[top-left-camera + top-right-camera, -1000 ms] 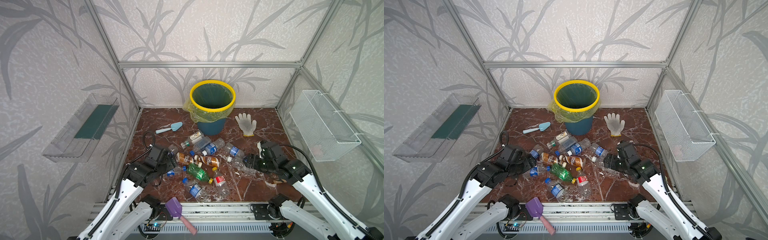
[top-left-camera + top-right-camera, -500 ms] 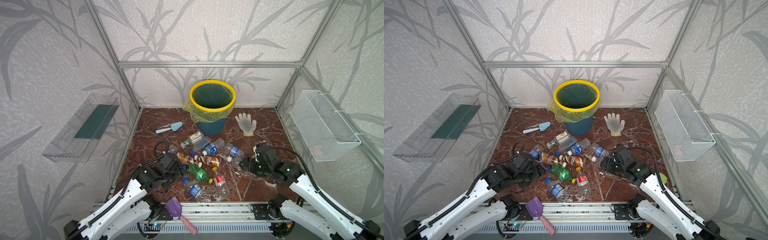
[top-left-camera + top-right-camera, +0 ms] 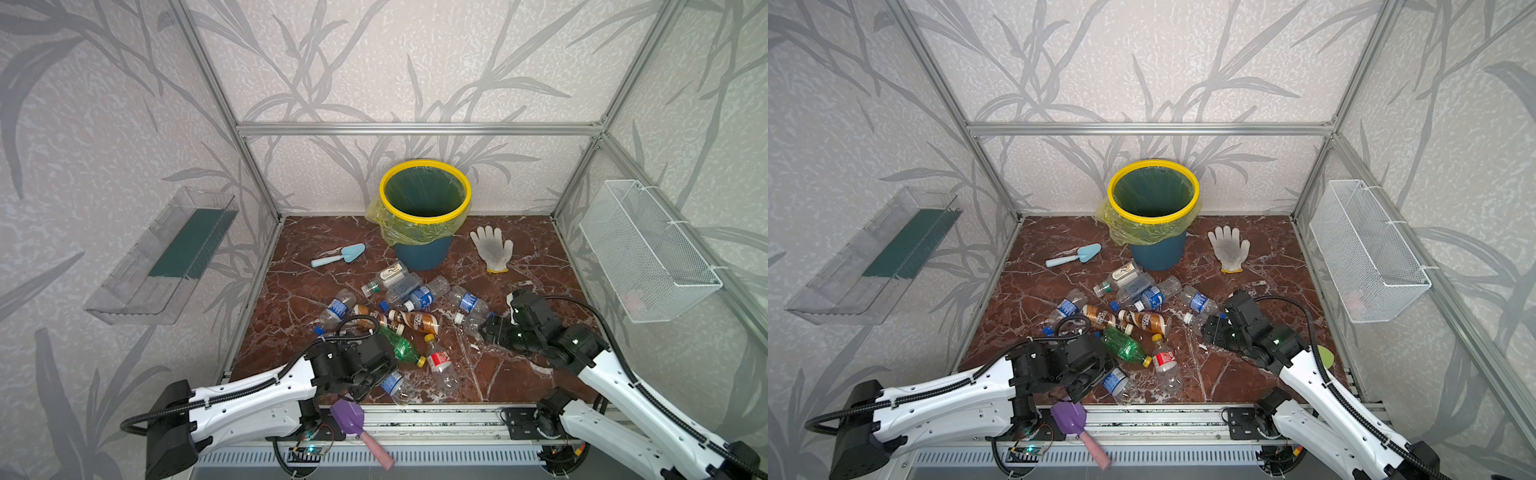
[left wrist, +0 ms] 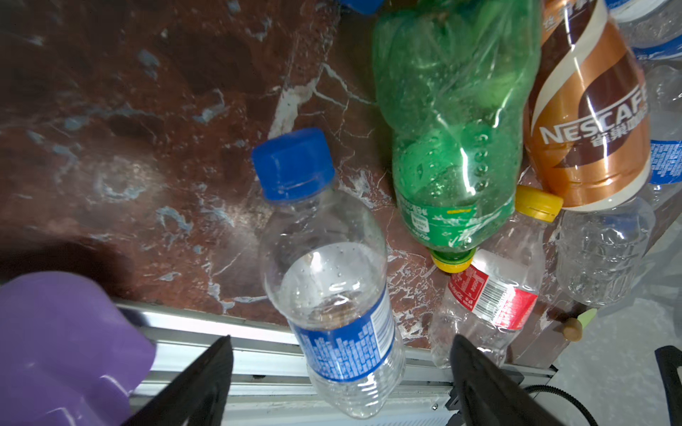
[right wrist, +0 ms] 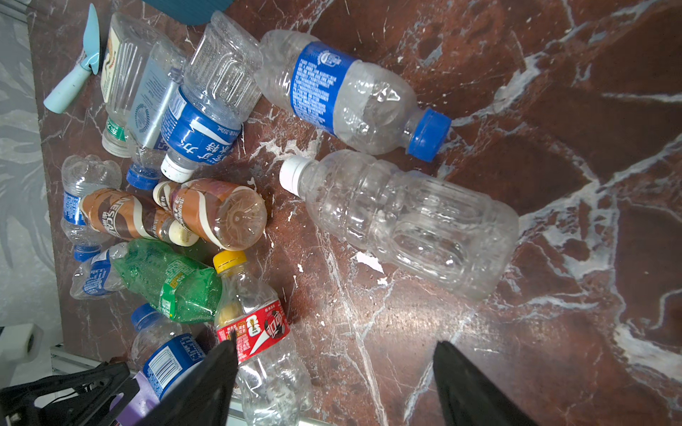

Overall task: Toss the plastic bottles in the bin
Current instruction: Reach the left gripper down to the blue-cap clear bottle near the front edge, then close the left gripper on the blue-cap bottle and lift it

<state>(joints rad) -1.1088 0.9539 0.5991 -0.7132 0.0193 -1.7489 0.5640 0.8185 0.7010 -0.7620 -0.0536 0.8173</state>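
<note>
Red marble floor (image 3: 498, 374), near edge: left gripper (image 4: 341, 337), jaws spread, straddles the blue-labelled bottle (image 4: 332, 295), its long axis running near-to-far; right gripper (image 5: 336, 342) hovers spread, empty.

The bin (image 3: 422, 254), teal with a yellow rim ring and a yellow liner bag, stands upright at the back of the table (image 3: 519, 374). The plastic bottles (image 3: 424, 296) lie on their sides in a loose heap in front of it. Most are clear with blue labels. Two brown-swirled Nescafé bottles (image 3: 415, 321) lie side by side. Towards the front edge are a crumpled green bottle (image 3: 401, 345), a red-labelled bottle (image 3: 441, 363) and a blue-capped bottle (image 3: 392, 382).
</note>
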